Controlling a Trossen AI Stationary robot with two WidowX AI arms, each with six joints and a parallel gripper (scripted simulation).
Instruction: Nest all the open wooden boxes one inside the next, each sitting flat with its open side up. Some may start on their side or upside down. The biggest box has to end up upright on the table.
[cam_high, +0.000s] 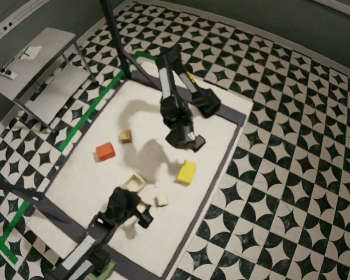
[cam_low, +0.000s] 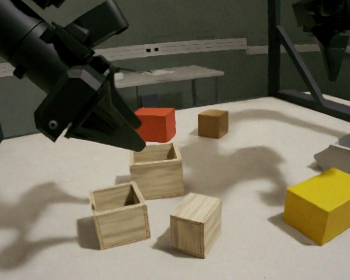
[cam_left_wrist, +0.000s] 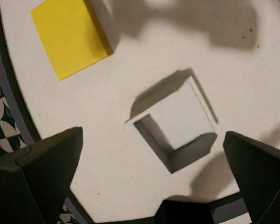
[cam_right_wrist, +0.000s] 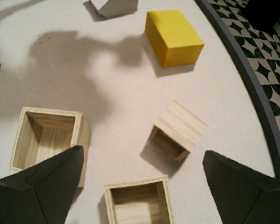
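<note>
A wooden box (cam_high: 134, 184) (cam_low: 157, 179) (cam_right_wrist: 18, 145) stands open side up. A smaller wooden box (cam_low: 122, 227) (cam_right_wrist: 109, 205) also stands open side up. The smallest (cam_high: 161, 200) (cam_low: 189, 232) (cam_right_wrist: 182, 125) lies on its side, its opening showing in the right wrist view. My right gripper (cam_low: 140, 134) (cam_right_wrist: 145, 156) is open and empty, above the wooden boxes. A grey-white open box (cam_low: 332, 159) (cam_left_wrist: 177, 147) (cam_right_wrist: 117, 6) sits on the table under my left gripper (cam_high: 189, 145) (cam_left_wrist: 157, 137), which is open and empty; in the top view it is hidden.
A yellow block (cam_high: 186, 172) (cam_low: 320, 205) (cam_left_wrist: 72, 37) (cam_right_wrist: 175, 37) lies near the grey-white box. A red block (cam_high: 105, 151) (cam_low: 157, 124) and a brown cube (cam_high: 125, 136) (cam_low: 213, 124) are at the far side in the exterior view. A dark frame (cam_high: 205, 185) edges the table.
</note>
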